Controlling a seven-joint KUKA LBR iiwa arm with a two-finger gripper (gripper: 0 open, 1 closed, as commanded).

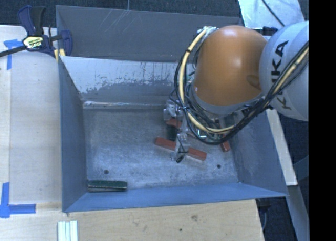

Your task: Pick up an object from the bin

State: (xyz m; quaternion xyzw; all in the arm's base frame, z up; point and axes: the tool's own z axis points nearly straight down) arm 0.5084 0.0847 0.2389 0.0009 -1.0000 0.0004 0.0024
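Note:
My gripper [180,152] hangs under the orange wrist cover, low over the right middle of the bin floor. Its tip comes down over the middle of one long flat reddish-brown piece, whose ends show to its left and right. Whether it touches the piece I cannot tell. A second, small reddish-brown piece [226,147] peeks out under the cables further right. A small dark block [171,131] with a red bit above it lies right behind the gripper, partly hidden by the wrist.
A dark green bar [107,185] lies flat along the front wall at the bin's left corner, far from the gripper. The arm and its cable loops cover the right rear of the bin.

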